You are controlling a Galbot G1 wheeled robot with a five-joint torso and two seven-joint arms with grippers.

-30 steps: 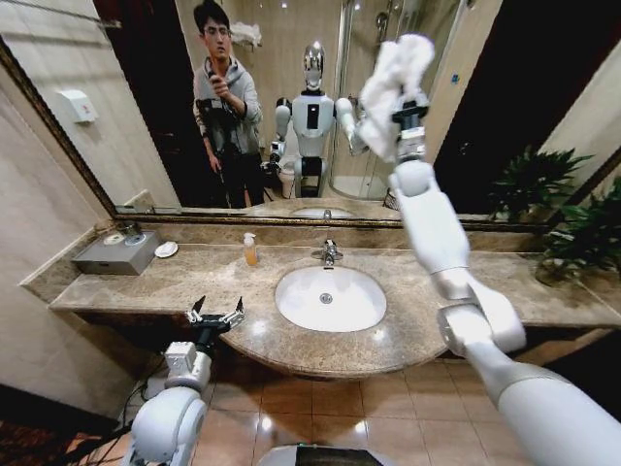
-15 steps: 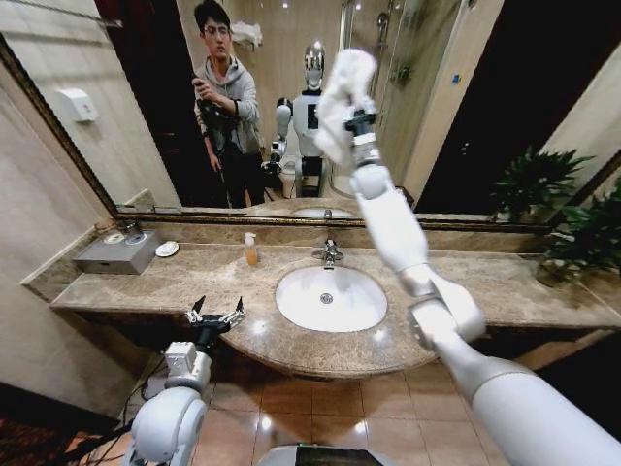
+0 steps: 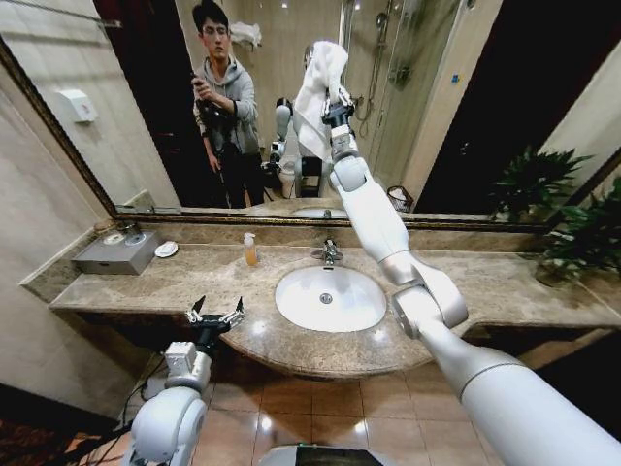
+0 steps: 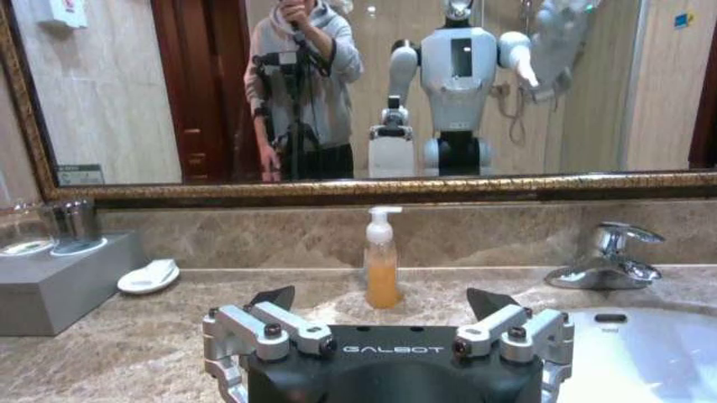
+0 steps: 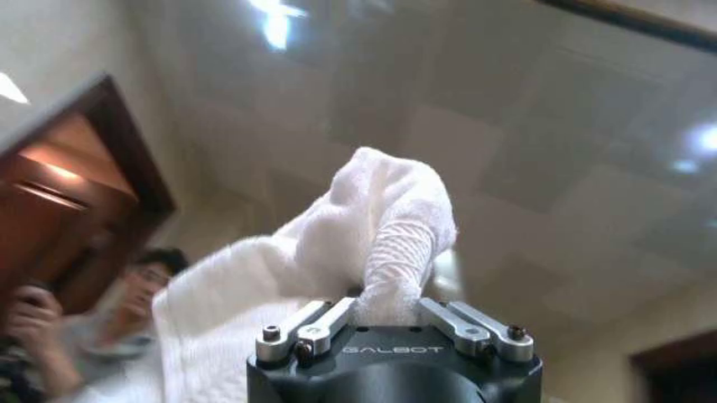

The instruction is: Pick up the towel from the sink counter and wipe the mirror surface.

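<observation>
The right gripper (image 3: 331,104) — clamped on the towel (image 3: 318,85) — has swept leftward across the mirror surface (image 3: 485,107). The left gripper (image 3: 215,315) stays low, fingers apart.

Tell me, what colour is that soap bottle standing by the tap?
The soap bottle holds orange liquid, with a white pump; the left wrist view shows it best.

Warm indoor light fills the room, and the polished brown-beige marble bench (image 3: 165,282) carries soft glare patches near its bowed front edge, while the tan floor tiles (image 3: 320,413) show small bright reflections. The head view bends straight lines outward at its edges. In the right wrist view the white crumpled towel (image 5: 336,252) is fairly sharp, while the reflected ceiling lights (image 5: 274,21) behind it smear into blurred bright spots.
</observation>
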